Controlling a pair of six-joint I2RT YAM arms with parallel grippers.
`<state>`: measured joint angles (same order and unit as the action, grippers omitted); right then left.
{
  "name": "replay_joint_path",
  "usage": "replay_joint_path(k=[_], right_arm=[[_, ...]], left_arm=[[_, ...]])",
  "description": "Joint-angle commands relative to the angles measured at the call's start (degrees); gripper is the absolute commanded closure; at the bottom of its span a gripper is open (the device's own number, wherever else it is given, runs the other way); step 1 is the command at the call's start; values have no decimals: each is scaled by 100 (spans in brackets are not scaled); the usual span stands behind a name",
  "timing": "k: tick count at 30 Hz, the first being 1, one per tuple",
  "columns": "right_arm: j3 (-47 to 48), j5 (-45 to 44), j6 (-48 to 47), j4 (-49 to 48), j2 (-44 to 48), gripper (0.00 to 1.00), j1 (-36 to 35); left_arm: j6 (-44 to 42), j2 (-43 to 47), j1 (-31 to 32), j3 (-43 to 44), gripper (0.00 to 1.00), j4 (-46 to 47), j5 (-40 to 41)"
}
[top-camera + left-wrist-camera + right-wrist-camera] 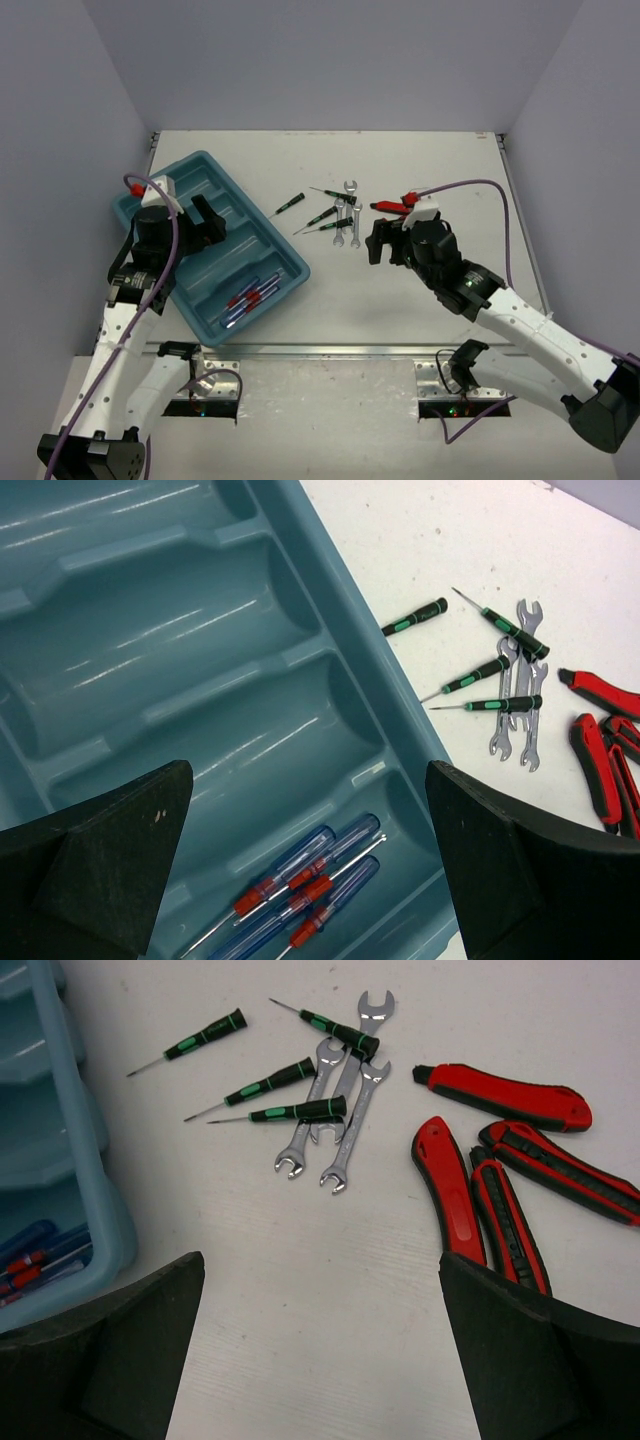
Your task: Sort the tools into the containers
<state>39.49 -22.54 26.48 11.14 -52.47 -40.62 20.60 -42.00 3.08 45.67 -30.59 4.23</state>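
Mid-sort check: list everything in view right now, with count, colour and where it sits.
tray: one, teal, left side of the table, set at an angle
blue screwdrivers: about four, blue handles with red collars, together in the tray's nearest compartment
green screwdrivers: four, black with green marks, on the table right of the tray
wrenches: three, silver, on the table, partly under the green screwdrivers
red tools: at least three, red and black, on the table right of the wrenches; they overlap, so the exact count is unclear
table: one, white
left gripper: one, black, open, above the tray
right gripper: one, black, open, above the table near the red tools
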Motion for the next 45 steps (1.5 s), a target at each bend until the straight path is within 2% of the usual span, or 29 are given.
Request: replay_joint_path(k=[1,16,21,45], right_arm=[[-106,-148,125,-189,147,1,-14],[36,-166,-278,-12,32,1,-13],[7,-3,-529,-107,14,1,-11],[571,147,-792,117,-691,1,-14]], left_arm=[[-65,86,56,12,0,280,14],[-74,196,61,81,0,234,136],[8,486,52,128,0,136,572],[21,645,52,144,0,106,511]])
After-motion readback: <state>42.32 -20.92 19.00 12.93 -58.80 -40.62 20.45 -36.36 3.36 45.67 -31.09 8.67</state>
